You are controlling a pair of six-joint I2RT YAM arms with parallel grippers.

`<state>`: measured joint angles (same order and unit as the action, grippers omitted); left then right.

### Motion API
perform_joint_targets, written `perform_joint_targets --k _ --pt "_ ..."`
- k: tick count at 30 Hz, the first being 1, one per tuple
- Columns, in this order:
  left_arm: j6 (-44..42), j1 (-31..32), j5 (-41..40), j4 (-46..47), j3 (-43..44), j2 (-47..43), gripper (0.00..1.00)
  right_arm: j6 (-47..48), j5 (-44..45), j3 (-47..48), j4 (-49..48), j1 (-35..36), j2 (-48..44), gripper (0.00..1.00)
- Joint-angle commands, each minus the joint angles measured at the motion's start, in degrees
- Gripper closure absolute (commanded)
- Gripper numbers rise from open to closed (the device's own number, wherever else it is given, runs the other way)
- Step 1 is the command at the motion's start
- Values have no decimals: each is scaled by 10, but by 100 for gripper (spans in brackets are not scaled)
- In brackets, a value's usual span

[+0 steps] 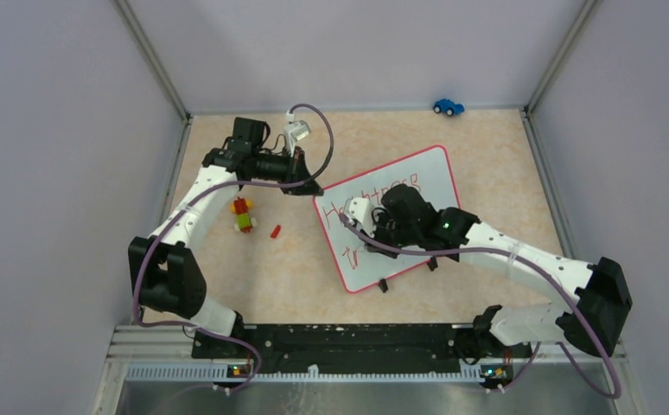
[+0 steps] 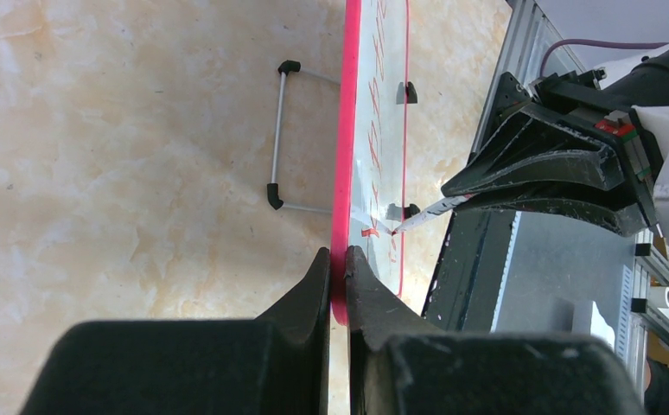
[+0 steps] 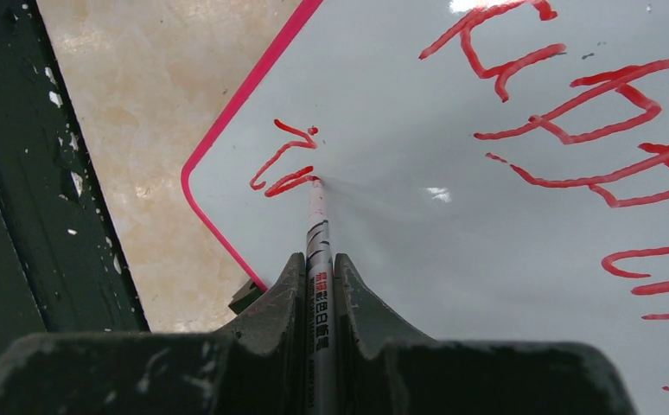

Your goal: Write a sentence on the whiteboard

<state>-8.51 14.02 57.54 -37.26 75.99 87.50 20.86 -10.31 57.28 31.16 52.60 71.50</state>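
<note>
Left of centre on the table [image 1: 296, 268] lay a small stack of toy bricks [image 1: 243, 214] and a loose red piece [image 1: 275, 231], and just beyond them the left gripper [image 2: 338, 259] had its fingers pressed together on the pink frame at the far-left corner of the whiteboard [image 1: 435, 181]. The whiteboard lay mid-table, skewed, with the sentence [image 3: 573, 130] showing "Happiness" on its first line and only a few red strokes on a second. Over it the right gripper [image 3: 318, 264] pinched a marker [image 3: 317, 216], tip touching the board at those strokes; a blue toy car [image 1: 448, 106] sat well apart at the far edge.
</note>
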Motion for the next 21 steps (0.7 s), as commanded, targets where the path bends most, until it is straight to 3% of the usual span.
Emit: perform_joint_targets --k 1,21 --pt "-17 21 -22 -35 -22 11 100 1 19 29 -17 -24 -13 100" --pt "-17 20 -22 -35 -19 15 100 20 -13 -31 16 -18 -22 100"
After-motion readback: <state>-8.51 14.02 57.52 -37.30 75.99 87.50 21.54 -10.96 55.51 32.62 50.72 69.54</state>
